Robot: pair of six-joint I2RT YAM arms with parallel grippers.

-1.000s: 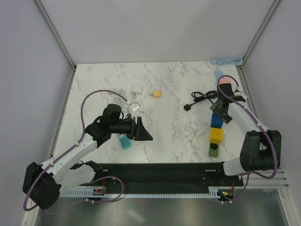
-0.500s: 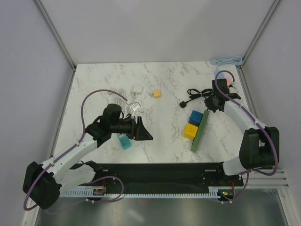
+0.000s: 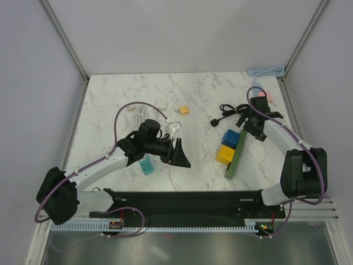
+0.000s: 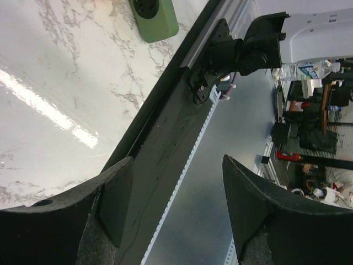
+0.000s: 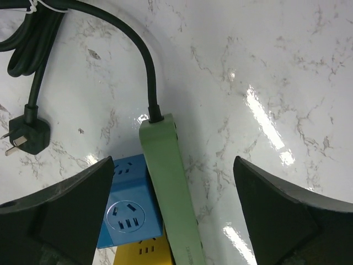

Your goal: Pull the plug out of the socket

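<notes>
Right tool (image 5: pixel 174 161) over marble tabletop (image 3: pixel 205 98)

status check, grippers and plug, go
Left gripper jaws open, empty. Right gripper jaws open over green strip. Blue plug, yellow plug seated on it. Black cord beside, not blocking.

The black two-finger left gripper (image 3: pixel 183 156) gapes wide, reaching inward; the black two-finger right gripper (image 3: pixel 251 124) gapes too, stretched forward.

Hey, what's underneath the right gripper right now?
Below the open right gripper lies the cable end of the green power strip, its black cable curving away. A blue adapter and a yellow adapter sit against its side. Their prongs are hidden.
</notes>
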